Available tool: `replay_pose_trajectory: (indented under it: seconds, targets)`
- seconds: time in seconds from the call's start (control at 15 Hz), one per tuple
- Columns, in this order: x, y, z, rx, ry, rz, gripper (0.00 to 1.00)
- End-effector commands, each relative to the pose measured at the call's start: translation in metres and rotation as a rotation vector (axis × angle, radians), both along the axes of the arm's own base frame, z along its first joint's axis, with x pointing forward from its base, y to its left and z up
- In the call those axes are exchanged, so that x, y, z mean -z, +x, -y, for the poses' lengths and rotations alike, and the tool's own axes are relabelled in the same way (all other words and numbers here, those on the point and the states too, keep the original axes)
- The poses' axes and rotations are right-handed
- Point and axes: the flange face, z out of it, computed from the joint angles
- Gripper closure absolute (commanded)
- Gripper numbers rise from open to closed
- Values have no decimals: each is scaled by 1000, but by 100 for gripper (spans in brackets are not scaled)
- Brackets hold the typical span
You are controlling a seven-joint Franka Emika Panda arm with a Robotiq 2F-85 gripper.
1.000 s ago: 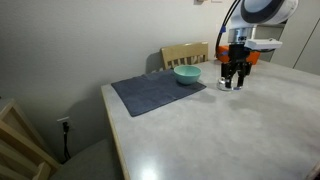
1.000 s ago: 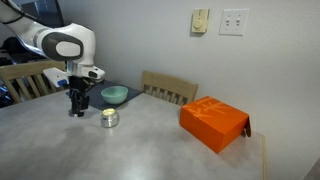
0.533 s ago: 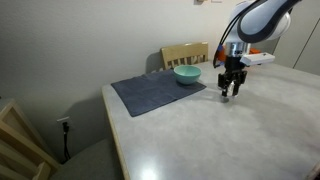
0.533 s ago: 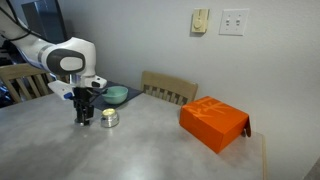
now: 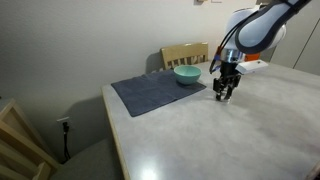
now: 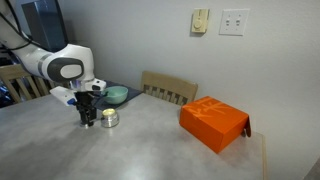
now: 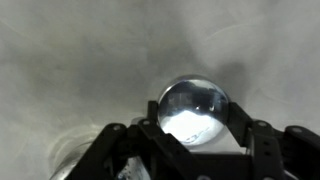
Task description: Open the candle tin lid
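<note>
The candle tin (image 6: 109,118) is a small silvery round tin standing on the grey table, and its top looks yellowish. My gripper (image 6: 87,121) is low over the table, just beside the tin. In the wrist view the jaws (image 7: 198,122) are closed against both sides of a flat round shiny disc, the lid (image 7: 195,103), just above the tabletop. In an exterior view the gripper (image 5: 224,96) hangs to the right of the teal bowl, and the tin is hidden behind it.
A teal bowl (image 5: 187,74) (image 6: 115,95) sits on a dark grey mat (image 5: 150,95) behind the gripper. An orange box (image 6: 213,123) lies farther along the table. A wooden chair (image 5: 185,52) stands at the far edge.
The gripper has come down and moved sideways toward the tin, and now sits low over the table beside it. The tin, bowl and box have not moved.
</note>
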Motion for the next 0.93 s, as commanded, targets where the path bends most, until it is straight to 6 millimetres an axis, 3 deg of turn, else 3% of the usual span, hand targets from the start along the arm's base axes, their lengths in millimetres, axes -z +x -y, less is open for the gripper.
replay_pose_trajectory:
  seconds: [0.0,0.2,0.87]
  targets:
    - [8,1,0,-13,-9,16,8]
    - [1,-3,-2,-12,-24,10,0]
    - [-59,-30,-19,46,-3,91,0]
